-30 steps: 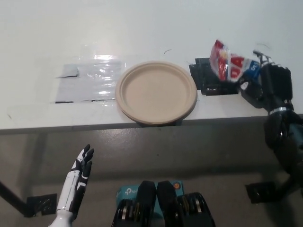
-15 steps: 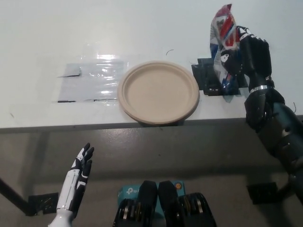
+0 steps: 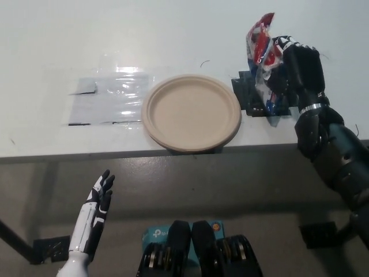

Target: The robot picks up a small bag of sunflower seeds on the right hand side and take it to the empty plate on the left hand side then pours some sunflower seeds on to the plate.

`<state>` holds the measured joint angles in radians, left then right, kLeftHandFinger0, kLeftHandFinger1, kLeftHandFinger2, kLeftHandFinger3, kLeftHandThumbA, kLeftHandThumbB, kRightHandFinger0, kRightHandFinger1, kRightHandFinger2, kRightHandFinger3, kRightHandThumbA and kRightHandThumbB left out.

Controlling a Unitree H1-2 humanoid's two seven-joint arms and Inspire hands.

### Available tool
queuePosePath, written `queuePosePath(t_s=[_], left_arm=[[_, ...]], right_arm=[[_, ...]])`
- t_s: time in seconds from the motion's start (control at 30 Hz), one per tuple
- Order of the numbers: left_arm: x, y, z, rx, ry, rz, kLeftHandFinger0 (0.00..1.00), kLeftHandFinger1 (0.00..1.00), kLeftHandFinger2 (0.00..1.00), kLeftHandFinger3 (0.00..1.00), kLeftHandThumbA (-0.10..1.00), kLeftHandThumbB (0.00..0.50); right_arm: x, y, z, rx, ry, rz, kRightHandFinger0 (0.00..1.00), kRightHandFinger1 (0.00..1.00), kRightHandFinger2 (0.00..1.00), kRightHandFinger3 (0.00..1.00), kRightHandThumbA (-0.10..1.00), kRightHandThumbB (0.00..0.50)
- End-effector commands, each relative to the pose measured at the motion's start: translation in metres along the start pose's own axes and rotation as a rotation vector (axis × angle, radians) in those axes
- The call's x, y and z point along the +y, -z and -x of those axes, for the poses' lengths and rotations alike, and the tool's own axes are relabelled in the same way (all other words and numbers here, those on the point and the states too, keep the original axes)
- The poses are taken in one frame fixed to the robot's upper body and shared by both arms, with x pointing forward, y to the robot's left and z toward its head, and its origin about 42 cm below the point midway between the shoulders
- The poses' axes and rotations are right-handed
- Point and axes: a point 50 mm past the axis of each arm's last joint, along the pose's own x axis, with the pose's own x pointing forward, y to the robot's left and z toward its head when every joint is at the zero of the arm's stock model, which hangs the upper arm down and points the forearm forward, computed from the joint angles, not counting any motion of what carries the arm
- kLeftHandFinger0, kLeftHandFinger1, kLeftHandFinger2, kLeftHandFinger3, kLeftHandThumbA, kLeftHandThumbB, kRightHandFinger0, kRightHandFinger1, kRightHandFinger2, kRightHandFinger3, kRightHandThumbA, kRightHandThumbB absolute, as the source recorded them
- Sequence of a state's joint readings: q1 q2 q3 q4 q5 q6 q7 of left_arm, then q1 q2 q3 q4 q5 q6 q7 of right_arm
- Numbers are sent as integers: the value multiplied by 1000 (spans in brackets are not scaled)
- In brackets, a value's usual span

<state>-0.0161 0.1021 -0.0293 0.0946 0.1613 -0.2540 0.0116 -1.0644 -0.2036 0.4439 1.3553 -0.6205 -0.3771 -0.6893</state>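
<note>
White table (image 3: 173, 34) holds a round tan paper plate (image 3: 191, 112). Black right hand (image 3: 294, 66) fingers (image 3: 281, 47) squeeze a red, white and blue crinkly seed bag (image 3: 262, 57). White left hand (image 3: 98, 202) rests low, fingers apart, holding nothing.

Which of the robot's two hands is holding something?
The black right hand, shut on the sunflower seed bag; the white left hand hangs open below the table edge.

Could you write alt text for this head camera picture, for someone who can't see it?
A robot's black right hand holds a red, white and blue snack bag upright beside an empty paper plate on a white table; its white left hand hangs open below.
</note>
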Motion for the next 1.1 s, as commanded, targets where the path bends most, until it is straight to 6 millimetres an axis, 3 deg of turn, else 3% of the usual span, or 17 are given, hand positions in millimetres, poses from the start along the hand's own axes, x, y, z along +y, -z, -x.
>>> queuePosePath(t_s=[0.0,0.1,0.27,0.3,0.37,0.6,0.63,0.73,0.8,0.9,0.97,1.07], left_arm=[[6,-11,-6,-48,-8,-5,1000,1000,1000,1000,1000,110],[6,-11,-7,-50,-7,-9,1000,1000,1000,1000,1000,109],[7,-12,-9,-52,-4,-12,1000,1000,1000,1000,1000,102],[7,-12,-9,-55,-2,-6,1000,1000,1000,1000,1000,102],[7,-13,-10,-50,0,-11,1000,1000,1000,1000,1000,105],[6,-15,-13,-59,4,-12,1000,1000,1000,1000,1000,115],[7,-15,-14,-63,6,-18,1000,1000,1000,1000,1000,113],[7,-16,-14,-60,8,-21,1000,1000,1000,1000,1000,113],[7,-17,-14,-63,10,-18,1000,1000,1000,1000,1000,115],[8,-17,-16,-69,13,-20,1000,1000,1000,1000,1000,120],[8,-17,-17,-75,16,-20,1000,1000,1000,1000,1000,122],[8,-19,-18,-76,18,-27,1000,1000,1000,1000,1000,124]], right_arm=[[-25,-18,-28,-110,53,25,0,288,816,630,-100,88],[-28,-21,-31,-146,45,61,0,284,800,620,-100,104],[-31,-29,-36,-256,10,186,0,297,817,653,-100,181],[-32,-31,-37,-287,10,224,0,311,824,663,-100,219],[-32,-34,-38,-330,-2,272,0,276,779,660,-100,244],[-35,-46,-46,-460,-60,447,0,346,879,711,-100,220],[-35,-50,-47,-485,-63,460,0,288,804,658,-100,231],[-35,-55,-49,-528,-79,507,0,234,725,552,-100,258],[-36,-57,-50,-556,-87,524,0,127,606,373,-100,275],[-36,-57,-50,-584,-106,589,0,55,541,207,-100,272],[-35,-58,-50,-610,-98,643,0,32,524,186,-100,262],[-31,-57,-47,-639,-110,671,0,71,613,178,-100,238]])
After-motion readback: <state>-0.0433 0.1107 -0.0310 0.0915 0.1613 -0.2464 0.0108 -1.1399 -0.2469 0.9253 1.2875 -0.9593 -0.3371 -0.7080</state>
